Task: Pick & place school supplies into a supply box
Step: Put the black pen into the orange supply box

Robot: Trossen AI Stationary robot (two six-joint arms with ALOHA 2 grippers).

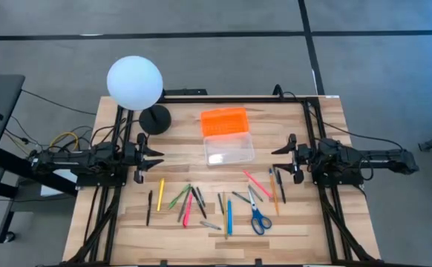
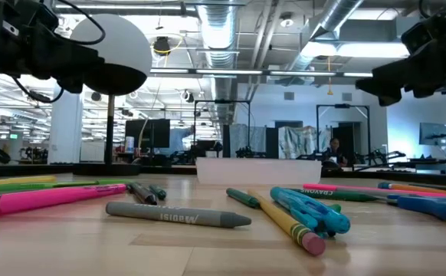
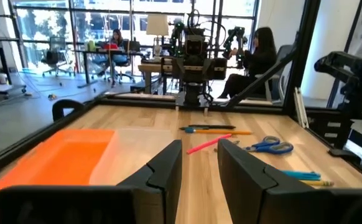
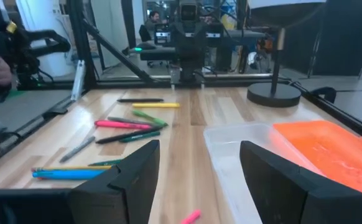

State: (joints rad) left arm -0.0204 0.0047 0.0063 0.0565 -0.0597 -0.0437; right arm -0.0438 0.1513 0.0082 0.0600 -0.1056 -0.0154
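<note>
Nothing packed yet — pens [image 1: 187, 206], pencils and scissors [image 1: 258, 219] all lie scattered along the desk's [image 1: 327, 119] near edge. Behind them at mid-desk, the box [image 1: 228, 148] stands open and looks empty, orange lid [image 1: 224, 121] flat behind it. Left tool [image 1: 155, 156] and right tool [image 1: 280, 152] wait at the sides, both released, holding nothing. Globe lamp [image 1: 135, 83] at the far left — clear of the route.

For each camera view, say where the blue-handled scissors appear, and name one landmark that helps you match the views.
High view: scissors near the front edge, right of centre.
Low view: blue handles right of centre.
Left wrist view: right of the fingers.
Right wrist view: not visible.
Landmark: orange lid.
</note>
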